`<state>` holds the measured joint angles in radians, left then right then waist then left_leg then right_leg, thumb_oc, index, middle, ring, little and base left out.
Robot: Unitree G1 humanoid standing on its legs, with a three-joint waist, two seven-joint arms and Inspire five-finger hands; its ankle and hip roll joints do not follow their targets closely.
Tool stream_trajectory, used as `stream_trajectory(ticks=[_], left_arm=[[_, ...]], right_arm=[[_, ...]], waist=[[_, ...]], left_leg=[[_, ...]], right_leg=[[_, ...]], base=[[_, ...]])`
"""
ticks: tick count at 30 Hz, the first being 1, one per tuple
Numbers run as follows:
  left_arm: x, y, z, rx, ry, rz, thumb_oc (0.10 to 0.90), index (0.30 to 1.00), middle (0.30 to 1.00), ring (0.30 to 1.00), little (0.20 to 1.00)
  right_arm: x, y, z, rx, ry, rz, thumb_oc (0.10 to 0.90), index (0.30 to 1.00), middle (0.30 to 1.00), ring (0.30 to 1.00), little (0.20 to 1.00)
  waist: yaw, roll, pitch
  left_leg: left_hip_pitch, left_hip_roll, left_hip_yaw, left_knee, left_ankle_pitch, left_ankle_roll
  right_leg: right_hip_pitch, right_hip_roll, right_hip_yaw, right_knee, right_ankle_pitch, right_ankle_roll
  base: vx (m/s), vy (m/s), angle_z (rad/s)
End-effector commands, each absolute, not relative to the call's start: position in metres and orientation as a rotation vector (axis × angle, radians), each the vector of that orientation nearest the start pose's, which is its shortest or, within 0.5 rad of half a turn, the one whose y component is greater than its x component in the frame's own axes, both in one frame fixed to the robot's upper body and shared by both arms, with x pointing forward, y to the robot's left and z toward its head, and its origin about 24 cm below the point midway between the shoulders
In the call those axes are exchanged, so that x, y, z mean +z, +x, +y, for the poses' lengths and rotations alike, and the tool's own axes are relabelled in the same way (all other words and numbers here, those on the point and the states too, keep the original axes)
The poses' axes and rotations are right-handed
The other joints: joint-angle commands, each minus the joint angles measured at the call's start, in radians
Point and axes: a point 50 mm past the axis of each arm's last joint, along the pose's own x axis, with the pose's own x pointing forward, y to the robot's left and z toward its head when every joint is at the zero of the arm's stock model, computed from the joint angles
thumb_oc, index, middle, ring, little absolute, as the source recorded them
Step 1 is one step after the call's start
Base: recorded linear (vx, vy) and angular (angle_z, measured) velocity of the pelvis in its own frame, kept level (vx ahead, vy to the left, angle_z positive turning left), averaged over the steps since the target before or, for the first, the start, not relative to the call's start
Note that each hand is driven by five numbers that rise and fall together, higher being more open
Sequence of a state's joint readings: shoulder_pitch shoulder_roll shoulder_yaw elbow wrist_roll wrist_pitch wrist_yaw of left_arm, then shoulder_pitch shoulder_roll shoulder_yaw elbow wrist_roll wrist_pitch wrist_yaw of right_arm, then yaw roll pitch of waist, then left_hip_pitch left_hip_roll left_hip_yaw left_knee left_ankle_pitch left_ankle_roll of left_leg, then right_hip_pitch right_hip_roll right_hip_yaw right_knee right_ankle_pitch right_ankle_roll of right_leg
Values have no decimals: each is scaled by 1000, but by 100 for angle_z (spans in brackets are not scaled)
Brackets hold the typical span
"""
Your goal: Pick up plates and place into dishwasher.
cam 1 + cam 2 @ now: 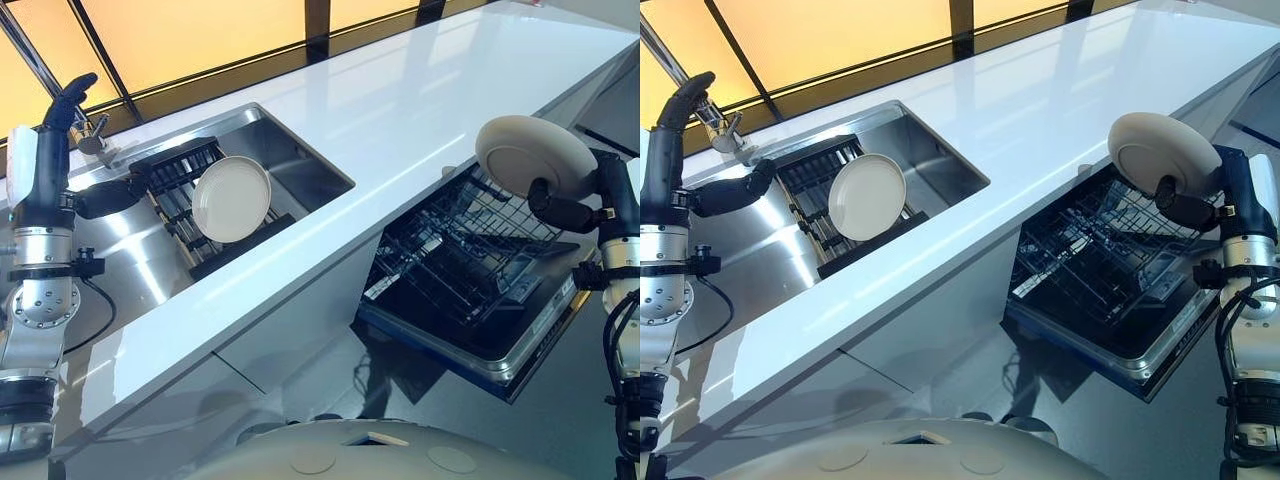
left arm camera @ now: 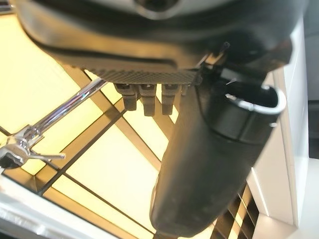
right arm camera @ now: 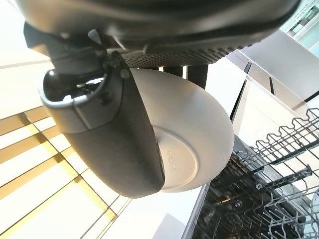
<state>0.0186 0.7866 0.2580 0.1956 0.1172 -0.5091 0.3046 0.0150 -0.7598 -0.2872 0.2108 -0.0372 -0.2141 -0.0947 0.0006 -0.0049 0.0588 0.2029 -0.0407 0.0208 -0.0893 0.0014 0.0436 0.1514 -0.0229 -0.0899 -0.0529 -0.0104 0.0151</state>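
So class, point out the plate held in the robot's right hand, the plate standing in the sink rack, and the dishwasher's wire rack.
held plate [image 1: 530, 152], left eye view, its underside
sink plate [image 1: 232, 199], left eye view, its face
dishwasher rack [image 1: 1110, 255], right eye view, its wire grid

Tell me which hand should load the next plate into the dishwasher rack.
Right. The right hand already holds a plate directly above the open dishwasher rack; the left hand is raised by the faucet, holding nothing.

The right hand [image 1: 570, 205] is raised above the open dishwasher [image 1: 470, 290], thumb pressed across the underside of a plate [image 1: 530, 155] it grips, forearm rising upright from below. The left hand [image 1: 70, 150] is held up at the far side of the worktop from the dishwasher, fingers extended, thumb stretched sideways, holding nothing
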Motion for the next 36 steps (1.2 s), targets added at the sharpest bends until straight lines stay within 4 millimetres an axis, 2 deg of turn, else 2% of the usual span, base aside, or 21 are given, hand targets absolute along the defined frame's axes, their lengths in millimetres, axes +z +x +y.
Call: stream_trajectory(ticks=[1,6,12,16,22,29,31,36], left_arm=[[244,228,319,427,891,-929,800,900,900,900,900],[254,213,323,493,868,-1012,800,900,900,900,900],[242,188,332,600,824,-1051,800,900,900,900,900],[243,180,336,657,839,-1094,800,900,900,900,900],[247,166,341,739,855,-1162,800,900,900,900,900],[244,145,344,808,852,-1240,800,900,900,900,900],[244,142,344,818,841,-1256,800,900,900,900,900],[242,138,342,832,851,-1282,800,900,900,900,900]], right_arm=[[226,246,-346,-470,-793,-582,100,300,300,300,200],[234,234,-356,-525,-809,-625,100,300,300,300,200],[230,213,-361,-593,-829,-675,100,300,300,300,200],[237,205,-368,-645,-816,-705,100,300,300,300,200],[239,190,-377,-736,-829,-733,100,300,300,300,200],[248,167,-385,-837,-865,-781,100,300,300,300,200],[249,165,-384,-844,-867,-793,100,300,300,300,200],[249,162,-379,-865,-891,-823,100,300,300,300,200]], waist=[[18,8,-74],[27,-1,-81],[28,-12,-82],[28,-16,-76],[26,-21,-80],[27,-34,-69],[28,-36,-62],[33,-43,-56]], left_leg=[[-42,-51,-15,84,-104,30],[-39,-56,-34,80,-102,28],[-41,-56,-45,81,-103,30],[-48,-56,-47,101,-111,35],[-46,-58,-43,130,-129,38],[-59,-60,-42,211,-173,45],[-67,-62,-38,233,-176,46],[-77,-68,-33,313,-223,52]], right_leg=[[-39,40,-33,146,-87,20],[-35,42,-41,145,-83,21],[-41,44,-40,153,-87,19],[-50,47,-42,176,-98,10],[-52,47,-54,201,-117,3],[-64,46,-63,264,-166,-14],[-70,43,-68,280,-170,-19],[-74,32,-77,343,-209,-27]], base=[[-93,3,1],[-108,0,2],[-89,-8,3],[-99,-2,1],[-29,7,-1],[-26,1,-1],[-35,0,-5],[0,-3,-3]])
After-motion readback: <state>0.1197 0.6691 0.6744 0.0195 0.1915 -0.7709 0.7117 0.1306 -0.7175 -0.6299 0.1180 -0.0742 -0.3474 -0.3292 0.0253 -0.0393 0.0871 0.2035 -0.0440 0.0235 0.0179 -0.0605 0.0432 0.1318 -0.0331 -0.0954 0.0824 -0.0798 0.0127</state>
